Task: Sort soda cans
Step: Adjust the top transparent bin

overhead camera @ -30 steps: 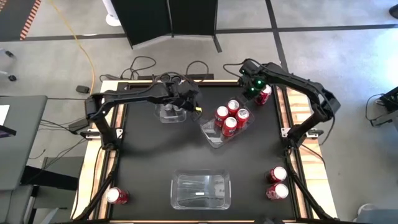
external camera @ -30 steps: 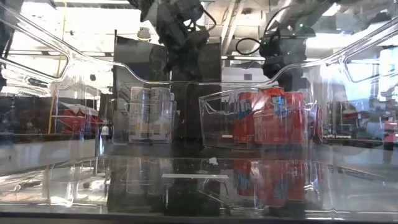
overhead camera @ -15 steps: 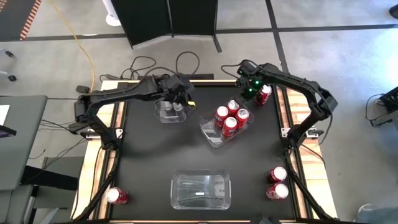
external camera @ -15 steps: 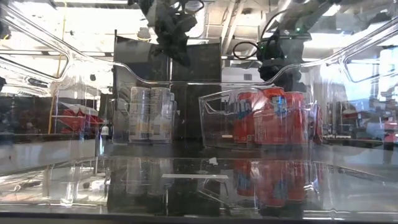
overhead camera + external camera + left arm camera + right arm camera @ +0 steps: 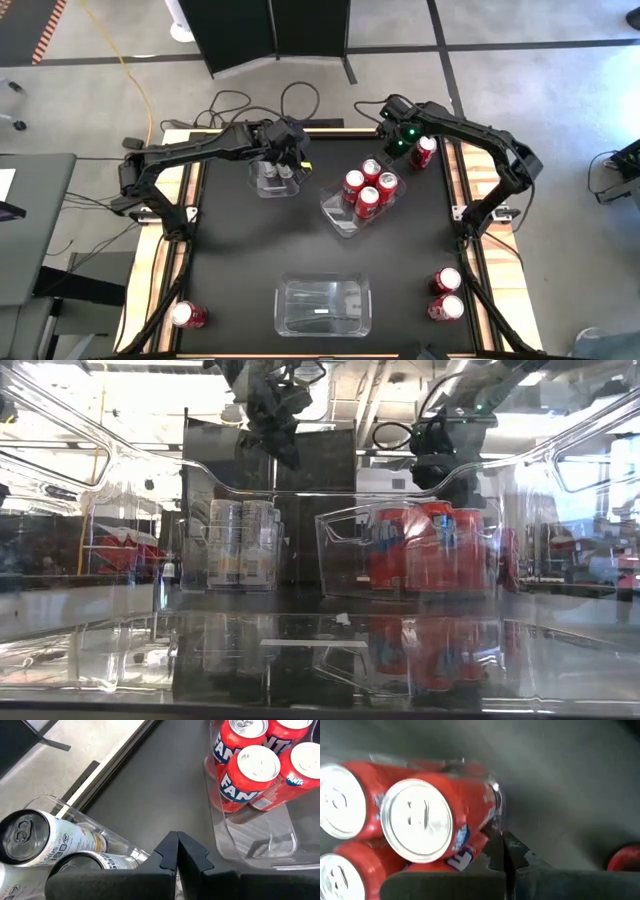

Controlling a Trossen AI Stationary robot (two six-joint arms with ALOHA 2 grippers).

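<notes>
High view, red soda cans point(image 5: 368, 190) upright in clear bin point(image 5: 340, 218), tops up, both grippers' jaws shut, holding nothing

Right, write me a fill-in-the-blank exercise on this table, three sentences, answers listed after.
1. The clear bin near the right gripper holds ____ red cans.
2. The cans in the bin below the left gripper are coloured ____.
3. At the table's front left corner, ____ red can stands alone outside any bin.

Missing words: four; silver; one
</notes>
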